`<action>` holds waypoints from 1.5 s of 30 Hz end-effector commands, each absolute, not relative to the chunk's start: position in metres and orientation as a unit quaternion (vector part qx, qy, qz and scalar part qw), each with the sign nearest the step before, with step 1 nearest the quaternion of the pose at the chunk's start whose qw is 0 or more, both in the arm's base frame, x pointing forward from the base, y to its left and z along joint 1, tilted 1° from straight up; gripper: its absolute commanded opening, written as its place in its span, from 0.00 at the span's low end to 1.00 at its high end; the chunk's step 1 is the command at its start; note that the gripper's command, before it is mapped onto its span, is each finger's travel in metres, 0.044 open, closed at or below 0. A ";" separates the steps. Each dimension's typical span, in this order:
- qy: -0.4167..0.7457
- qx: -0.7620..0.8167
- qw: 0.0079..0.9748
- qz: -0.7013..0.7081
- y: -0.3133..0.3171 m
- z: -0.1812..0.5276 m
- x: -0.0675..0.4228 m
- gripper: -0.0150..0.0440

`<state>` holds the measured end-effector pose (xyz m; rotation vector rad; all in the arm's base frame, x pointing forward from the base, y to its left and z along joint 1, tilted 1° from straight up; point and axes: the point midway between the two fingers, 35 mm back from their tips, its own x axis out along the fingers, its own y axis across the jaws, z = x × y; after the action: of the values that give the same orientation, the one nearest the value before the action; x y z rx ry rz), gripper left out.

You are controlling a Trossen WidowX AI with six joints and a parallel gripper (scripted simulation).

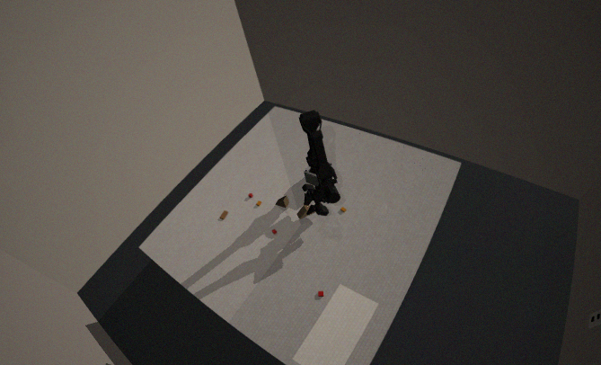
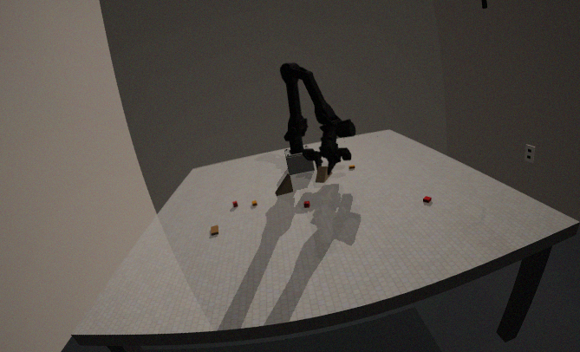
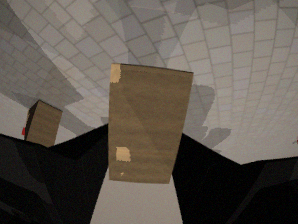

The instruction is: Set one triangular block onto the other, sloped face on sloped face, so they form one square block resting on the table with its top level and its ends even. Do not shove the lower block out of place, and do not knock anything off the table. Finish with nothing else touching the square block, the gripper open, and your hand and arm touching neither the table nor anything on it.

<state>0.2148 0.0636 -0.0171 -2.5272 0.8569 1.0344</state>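
Triangular block [image 3: 149, 123] — clamped in hand [image 3: 143, 163] | on table [image 2: 414, 244] | second block [image 3: 43, 124] apart — left

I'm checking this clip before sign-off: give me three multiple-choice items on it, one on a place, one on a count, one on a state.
1. Where is the free triangular block?
A. Stacked on the other one
B. On the table, apart from the gripper
C. On the floor

2. How many small red cubes lie on the table?
A. One
B. Three
C. Six

3. What is the gripper doing?
A. Shut on a triangular block
B. Open, high above the table
C. Shut on a red cube

Answers:
1 B, the exterior view shows it resting alone beside the arm's base.
2 B, red cubes show at and.
3 A, the wrist view shows the brown block framed between the dark fingers, low at the table.
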 end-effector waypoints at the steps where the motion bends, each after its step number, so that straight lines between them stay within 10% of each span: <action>1: 0.295 -0.875 0.145 0.356 0.067 -0.001 0.218 0.25; 19: 0.299 -0.870 0.152 0.360 0.059 0.053 0.211 0.25; 45: 0.444 -0.622 0.417 0.492 0.048 0.053 0.222 0.25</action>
<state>0.2195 0.0473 0.0501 -1.6554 1.1007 1.2369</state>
